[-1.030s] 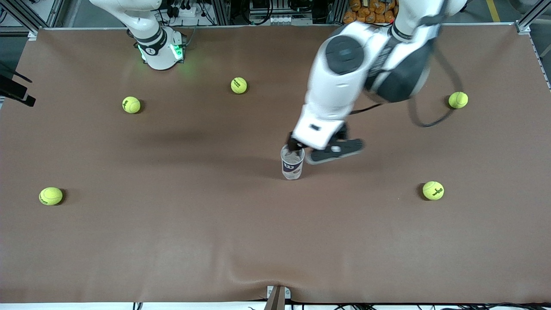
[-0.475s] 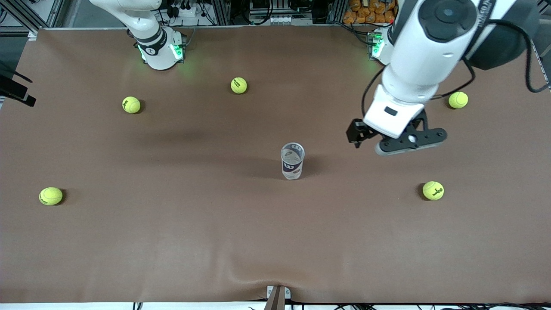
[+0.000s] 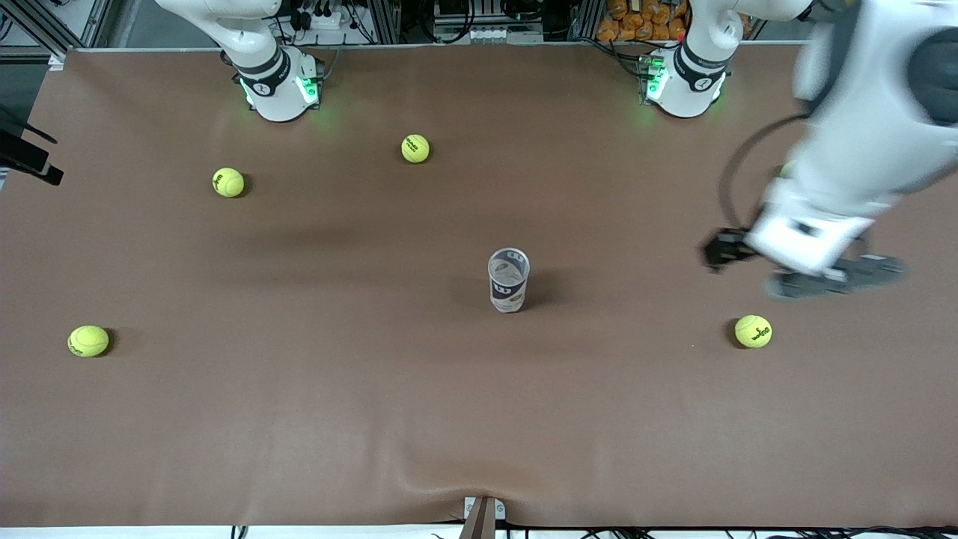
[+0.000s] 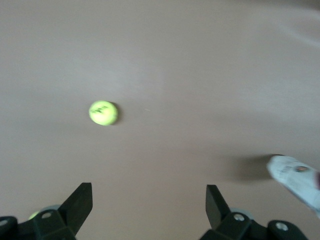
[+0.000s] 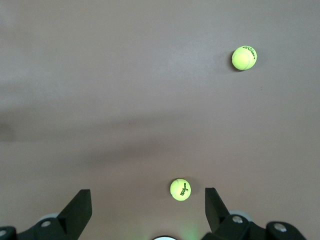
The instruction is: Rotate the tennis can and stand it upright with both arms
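Looks done: tennis can (image 3: pixel 509 281) upright mid-tabletop (image 3: pixel 479 419), untouched; left gripper (image 4: pixel 148 200) up toward its own end, jaws spread, empty; right gripper (image 5: pixel 148 200) waiting, jaws spread.

A robotics lab: aluminium framing (image 3: pixel 922 30) and cabling (image 3: pixel 322 15) edge the brown table (image 3: pixel 299 419).

Brown table (image 3: pixel 299 419): upright tennis can (image 3: pixel 509 281), balls (image 3: pixel 88 340).

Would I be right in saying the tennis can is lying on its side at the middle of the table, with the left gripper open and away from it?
Not quite: the tennis can stands upright, as the front view shows. The left gripper is indeed open and away from it.
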`<state>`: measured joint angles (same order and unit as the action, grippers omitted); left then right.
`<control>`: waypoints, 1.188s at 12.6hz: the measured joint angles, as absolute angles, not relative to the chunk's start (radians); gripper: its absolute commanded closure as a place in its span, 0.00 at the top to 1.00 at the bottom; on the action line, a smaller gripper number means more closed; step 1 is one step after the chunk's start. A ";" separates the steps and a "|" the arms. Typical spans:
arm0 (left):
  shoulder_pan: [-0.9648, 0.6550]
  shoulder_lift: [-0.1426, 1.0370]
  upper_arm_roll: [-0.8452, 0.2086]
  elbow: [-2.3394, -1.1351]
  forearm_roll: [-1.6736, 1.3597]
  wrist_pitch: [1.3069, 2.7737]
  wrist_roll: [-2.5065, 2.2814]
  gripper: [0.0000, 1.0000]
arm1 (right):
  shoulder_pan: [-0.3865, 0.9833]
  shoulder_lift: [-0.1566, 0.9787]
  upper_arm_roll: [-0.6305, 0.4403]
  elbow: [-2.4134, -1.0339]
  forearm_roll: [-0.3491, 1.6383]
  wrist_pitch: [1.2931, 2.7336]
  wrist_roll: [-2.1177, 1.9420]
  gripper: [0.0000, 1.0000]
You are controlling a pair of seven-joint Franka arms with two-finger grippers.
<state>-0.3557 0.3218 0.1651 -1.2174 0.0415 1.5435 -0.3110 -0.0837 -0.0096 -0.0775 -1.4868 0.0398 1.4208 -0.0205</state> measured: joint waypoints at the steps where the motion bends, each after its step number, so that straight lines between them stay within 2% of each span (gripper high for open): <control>1: -0.291 0.319 0.161 -1.218 0.041 1.542 -0.247 1.00 | -0.084 -0.010 -0.077 -1.487 0.040 1.421 -0.020 1.00; 3: -0.191 0.314 0.114 -1.227 0.045 1.538 -0.176 1.00 | -0.084 -0.010 -0.077 -1.487 0.040 1.421 -0.020 1.00; 6: -0.067 0.302 -0.056 -1.250 0.126 1.533 -0.174 1.00 | -0.084 -0.010 -0.077 -1.487 0.040 1.421 -0.020 1.00; 7: -0.052 0.297 -0.078 -1.259 0.136 1.533 -0.174 1.00 | -0.084 -0.010 -0.077 -1.487 0.040 1.421 -0.020 1.00; 12: -0.062 0.255 -0.072 -1.274 0.116 1.531 -0.175 1.00 | -0.084 -0.010 -0.077 -1.487 0.040 1.420 -0.020 1.00; 15: -0.058 0.135 -0.003 -1.368 0.059 1.530 -0.104 1.00 | -0.084 -0.009 -0.077 -1.487 0.040 1.420 -0.020 1.00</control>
